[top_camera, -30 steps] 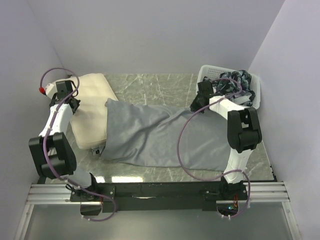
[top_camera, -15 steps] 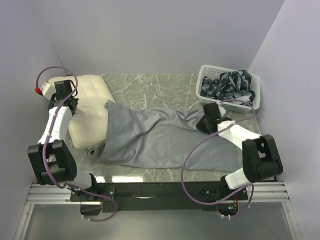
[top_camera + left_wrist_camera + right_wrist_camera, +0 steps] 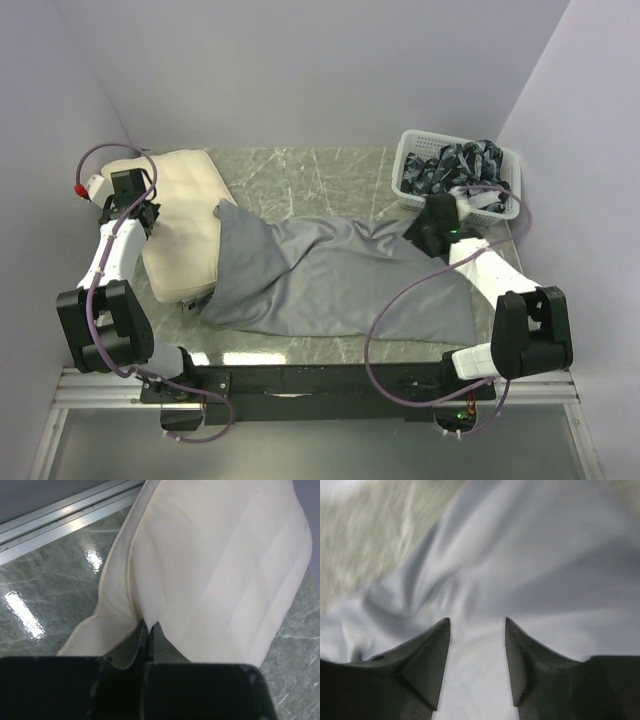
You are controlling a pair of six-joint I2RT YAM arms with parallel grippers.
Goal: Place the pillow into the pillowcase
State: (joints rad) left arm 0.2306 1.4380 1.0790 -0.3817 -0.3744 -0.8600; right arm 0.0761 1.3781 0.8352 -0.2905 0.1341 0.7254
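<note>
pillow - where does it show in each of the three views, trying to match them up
Top external: the pillow lies at the left of the table, its right end covered by the pillowcase.
Left wrist: it fills most of the frame, with the left gripper shut on its edge.
Right wrist: not in it; only the pillowcase under the open right gripper.
Shared landmark: the marble tabletop, blurred in the right wrist view.

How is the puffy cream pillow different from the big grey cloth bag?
The plump cream rectangular pillow is thick and puffy; the smooth grey fabric pillowcase lies flat and wrinkled. The pillow sits far left; the pillowcase stretches across the middle. The left gripper is shut on the pillow's edge; the right gripper is open over the pillowcase. Both are soft cloth.
</note>
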